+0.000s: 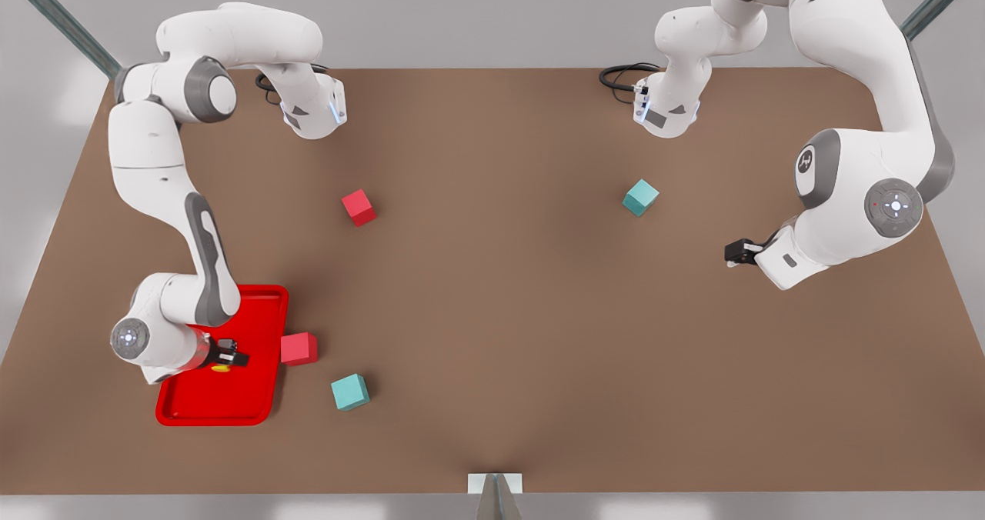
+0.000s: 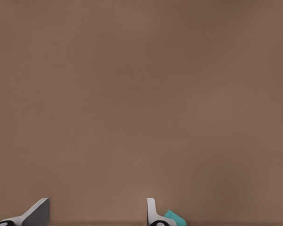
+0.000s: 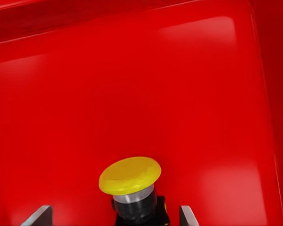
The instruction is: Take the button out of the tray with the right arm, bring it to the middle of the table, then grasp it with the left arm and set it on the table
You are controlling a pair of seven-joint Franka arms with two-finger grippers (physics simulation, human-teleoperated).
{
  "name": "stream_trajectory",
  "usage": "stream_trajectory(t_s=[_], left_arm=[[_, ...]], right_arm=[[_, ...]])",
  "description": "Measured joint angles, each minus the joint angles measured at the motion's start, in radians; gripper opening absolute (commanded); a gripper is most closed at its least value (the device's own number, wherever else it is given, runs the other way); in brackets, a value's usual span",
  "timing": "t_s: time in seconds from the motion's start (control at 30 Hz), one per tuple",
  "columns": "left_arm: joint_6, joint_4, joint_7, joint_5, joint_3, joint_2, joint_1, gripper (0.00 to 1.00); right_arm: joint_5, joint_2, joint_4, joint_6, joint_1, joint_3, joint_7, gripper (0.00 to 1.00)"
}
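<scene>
Front view high above the table [image 1: 492, 312], right wrist close over the tray [image 3: 132, 94], left wrist facing bare tabletop

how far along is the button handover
Early. Done: the right gripper is over the red tray, jaws open either side of the button. In hand: the grasp. Left: lift, carry to mid-table, handover to the waiting left gripper, set-down.
</scene>
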Motion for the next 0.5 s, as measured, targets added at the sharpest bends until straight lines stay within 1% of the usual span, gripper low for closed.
stream_trajectory(t_s=[0.13, 0.17, 0.2, 0.3, 0.43, 0.5], left_arm=[[-0.001, 0.000, 0.001, 0.001, 0.000, 0.000, 0.000, 1.00], [-0.001, 0.000, 0.001, 0.001, 0.000, 0.001, 0.000, 1.00], [-0.001, 0.000, 0.001, 0.001, 0.000, 0.002, 0.000, 1.00], [-0.001, 0.000, 0.001, 0.001, 0.000, 0.003, 0.000, 1.00], [-0.002, 0.000, 0.002, 0.001, 0.000, 0.000, 0.000, 1.00], [-0.003, 0.000, 0.002, 0.001, 0.000, -0.001, 0.000, 1.00]], right_arm=[[-0.005, -0.012, -0.031, 0.006, -0.005, -0.001, -0.021, 1.00], [-0.006, -0.018, -0.038, 0.007, -0.008, -0.001, -0.026, 0.96], [-0.007, -0.024, -0.043, 0.008, -0.009, -0.008, -0.030, 0.95], [-0.008, -0.031, -0.052, 0.015, -0.010, -0.018, -0.042, 0.67], [-0.010, -0.030, -0.051, 0.024, -0.007, -0.020, -0.055, 0.58], [-0.011, -0.030, -0.048, 0.026, -0.006, -0.020, -0.061, 0.50]])
